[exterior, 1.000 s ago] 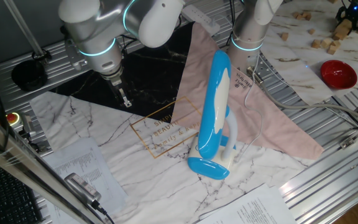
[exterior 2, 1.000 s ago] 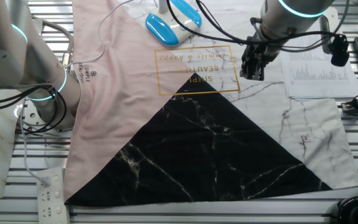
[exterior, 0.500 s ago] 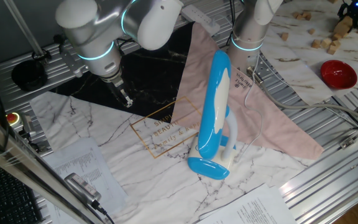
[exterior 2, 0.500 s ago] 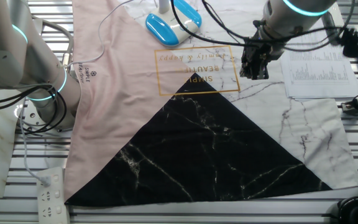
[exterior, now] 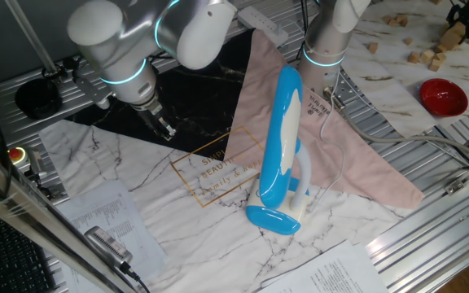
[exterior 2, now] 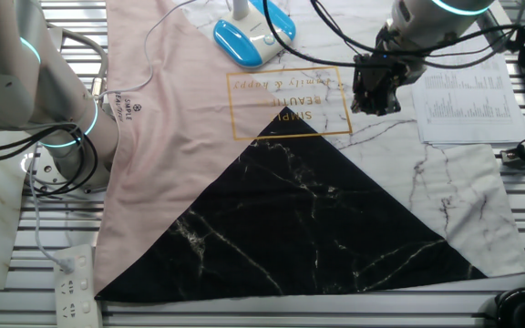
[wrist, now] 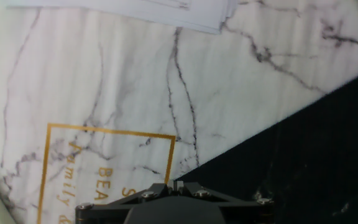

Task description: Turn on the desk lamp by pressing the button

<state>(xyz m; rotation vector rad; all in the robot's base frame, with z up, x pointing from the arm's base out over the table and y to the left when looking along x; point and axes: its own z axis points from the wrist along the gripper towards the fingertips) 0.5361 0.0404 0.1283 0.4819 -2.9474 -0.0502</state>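
The desk lamp is blue and white and stands on the marble cloth, its oval blue base toward the front and its long head leaning back. Its base also shows in the other fixed view. My gripper hangs over the cloth well to the left of the lamp, near the tip of the black triangle and the gold-framed print; it also shows in the other fixed view. In the hand view the fingertips touch each other with nothing between them. The lamp's button is not visible.
A pink cloth lies under and behind the lamp. A red bowl and wooden blocks sit at the far right. A second arm's base stands behind the lamp. Paper sheets lie front left. A power strip lies beside the cloth.
The arm's upper joints have swung a little to the left and the wrist has turned. The fingertips stay over nearly the same spot. The lamp has not moved.
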